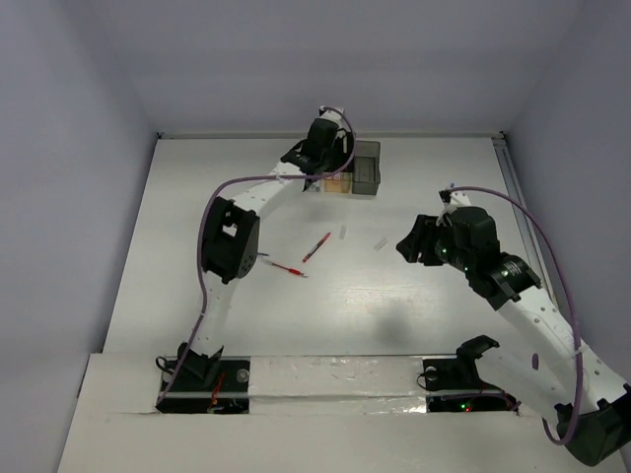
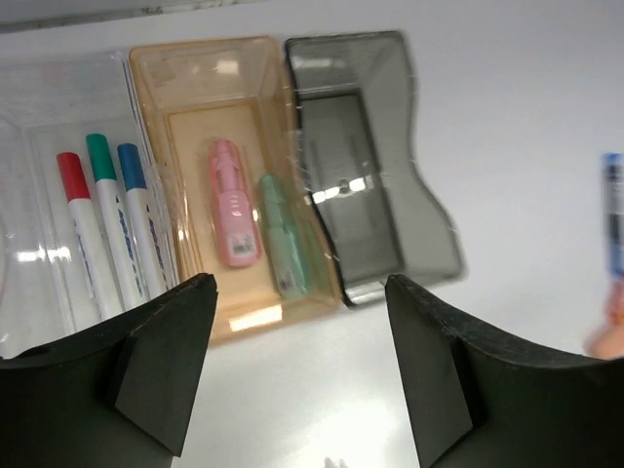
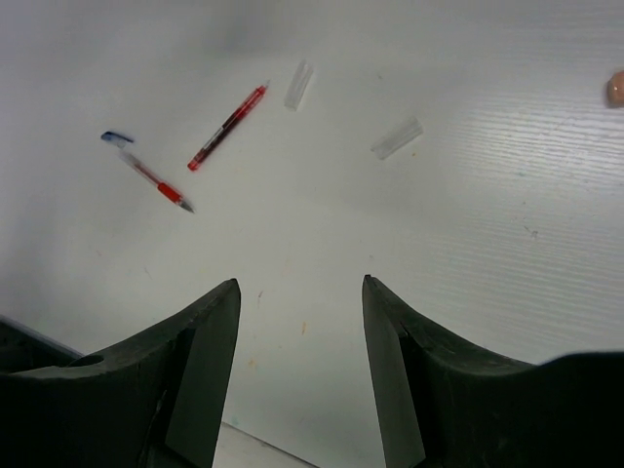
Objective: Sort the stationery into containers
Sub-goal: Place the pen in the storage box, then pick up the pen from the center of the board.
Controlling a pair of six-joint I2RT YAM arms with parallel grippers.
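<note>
Three bins just beyond our left gripper, jaws released: clear bin at 10 o'clock holding red marker, teal marker, blue marker side by side; orange bin at 12 holding pink item beside pale green tube; grey bin at 1. Our right gripper released too; red pen and second red pen at 11, clear piece at 12, second clear piece at 1, all apart from fingers. White table, pale walls.

The orange bin is translucent, the grey bin smoky, the pen red.
</note>
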